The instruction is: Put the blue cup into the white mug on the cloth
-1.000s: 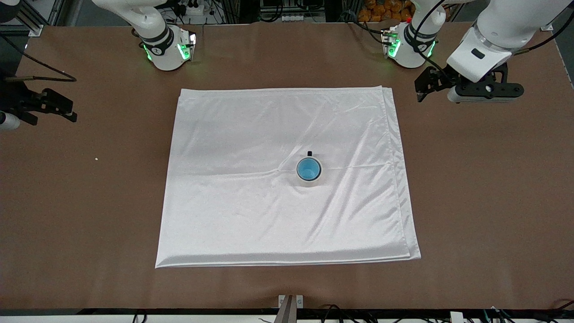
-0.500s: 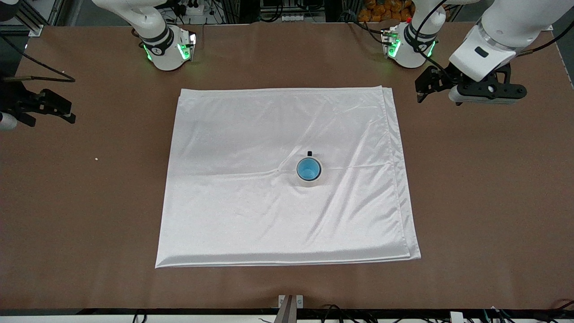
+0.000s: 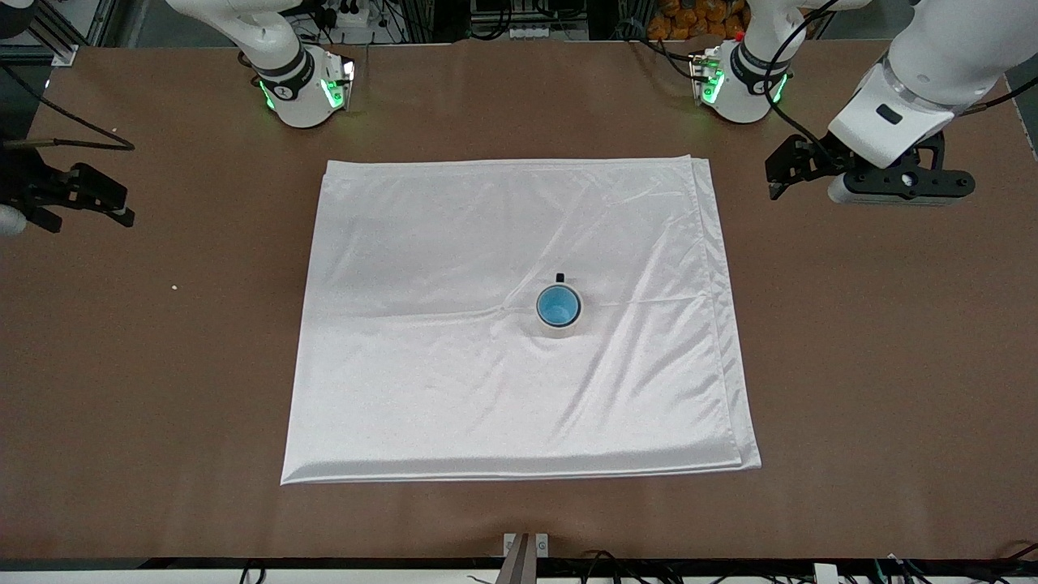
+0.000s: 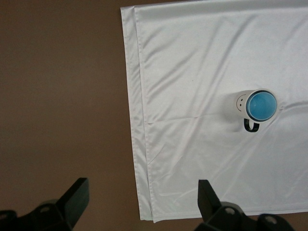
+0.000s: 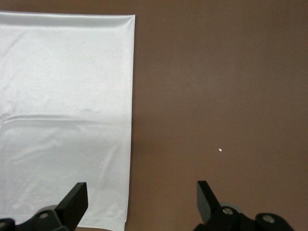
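The blue cup [image 3: 558, 305] [image 4: 263, 106] stands upright inside the white mug [image 3: 553, 328] [image 4: 242, 101]. The mug's black handle [image 3: 559, 277] points toward the robots' bases. The mug rests on the creased white cloth [image 3: 454, 243] [image 4: 192, 72] [image 5: 62, 96], toward the left arm's end of it. My left gripper [image 3: 791, 168] [image 4: 143, 198] hangs open and empty over bare table beside the cloth's corner nearest the left base. My right gripper [image 3: 113, 203] [image 5: 142, 199] waits open and empty over the table's right-arm end, above the cloth's edge.
Brown table [image 3: 892, 365] surrounds the cloth on every side. A tiny white speck [image 3: 173, 287] [image 5: 220, 150] lies on the table near the right gripper. Both arm bases [image 3: 304, 89] stand along the edge farthest from the front camera.
My left arm has drifted away from the cloth, toward its own end of the table. The right gripper has shifted very slightly. The cup, mug and cloth have not moved.
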Controlling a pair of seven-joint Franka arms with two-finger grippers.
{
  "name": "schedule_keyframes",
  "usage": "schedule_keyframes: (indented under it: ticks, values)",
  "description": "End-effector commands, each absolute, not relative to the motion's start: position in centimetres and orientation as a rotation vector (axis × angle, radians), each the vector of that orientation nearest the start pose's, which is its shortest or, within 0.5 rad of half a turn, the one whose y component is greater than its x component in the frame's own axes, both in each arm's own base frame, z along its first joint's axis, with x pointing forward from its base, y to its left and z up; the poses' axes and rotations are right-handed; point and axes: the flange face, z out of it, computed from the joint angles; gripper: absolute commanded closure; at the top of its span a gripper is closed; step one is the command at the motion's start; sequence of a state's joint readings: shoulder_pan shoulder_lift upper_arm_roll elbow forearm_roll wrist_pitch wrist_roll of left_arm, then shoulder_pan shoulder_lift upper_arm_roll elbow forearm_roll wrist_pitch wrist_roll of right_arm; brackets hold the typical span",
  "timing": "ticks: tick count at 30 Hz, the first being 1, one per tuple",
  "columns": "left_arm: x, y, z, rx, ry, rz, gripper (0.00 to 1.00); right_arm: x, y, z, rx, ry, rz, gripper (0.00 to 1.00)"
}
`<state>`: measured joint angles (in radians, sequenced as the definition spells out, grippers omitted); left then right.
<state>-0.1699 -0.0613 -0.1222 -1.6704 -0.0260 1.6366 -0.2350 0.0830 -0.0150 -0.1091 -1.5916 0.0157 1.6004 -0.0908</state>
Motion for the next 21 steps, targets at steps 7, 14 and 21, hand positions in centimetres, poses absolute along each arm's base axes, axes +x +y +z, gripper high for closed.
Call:
schedule_keyframes:
  ticks: [7,14,21]
  values:
    - [52.74,-16.12,62.57,-3.156,0.106,-0.023,0.0,55.12,-1.43,62.7,-3.12,-0.119,-0.086,0.0]
    - [52.77,-16.04,62.57,-3.156,0.101,-0.023,0.0,55.18,-1.43,62.68,-3.12,-0.121,-0.093,0.0]
    - [52.81,-16.05,62.48,-3.156,0.097,-0.021,0.0,55.18,-1.43,62.68,-3.12,-0.118,-0.093,0.0]
